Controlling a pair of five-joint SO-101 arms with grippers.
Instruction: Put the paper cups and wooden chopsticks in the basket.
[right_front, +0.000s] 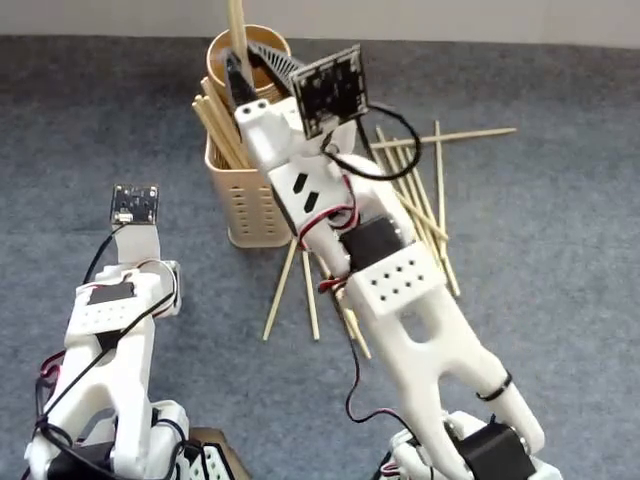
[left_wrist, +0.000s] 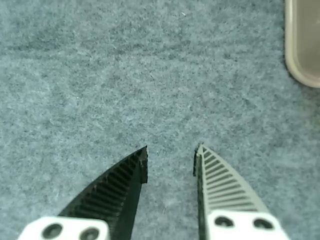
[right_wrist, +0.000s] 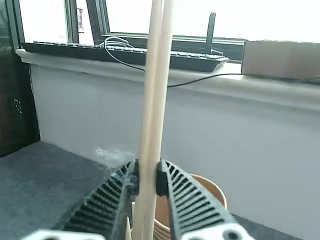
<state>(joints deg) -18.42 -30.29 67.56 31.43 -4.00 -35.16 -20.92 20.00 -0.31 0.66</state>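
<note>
**Dropping a clamped chopstick pair into the basket**

At lower left of the high view, leave the left hand (left_wrist: 170, 157) parked: released, fingers spread over bare desk (left_wrist: 100, 75), and not needed for this drop.

Toward upper centre, aim for the beige slotted basket (right_front: 252, 205). Note the paper cup (right_front: 222, 60) already standing in its far end and the sheaf of stored chopsticks (right_front: 215, 125) leaning out over its left rim. Expect little free room, and expect a light basket that could shift under a sideways push.

Directly above that, rely on the right hand (right_wrist: 148, 176), clenched on two held chopsticks (right_wrist: 156, 90) standing nearly upright over the cup. Cannot tell whether the lower tips are already inside the rim. Descend straight down with no tilt. Let go only once the tips sit well below the rim, so the pair leans against a wall rather than toppling out. Open slowly, since pinched sticks may cling to one finger.

To the right, mind the loose chopsticks (right_front: 425, 190) fanned across the desk, some lying beneath the arm. Retreat upward first, not sideways, to avoid sweeping them.
</note>
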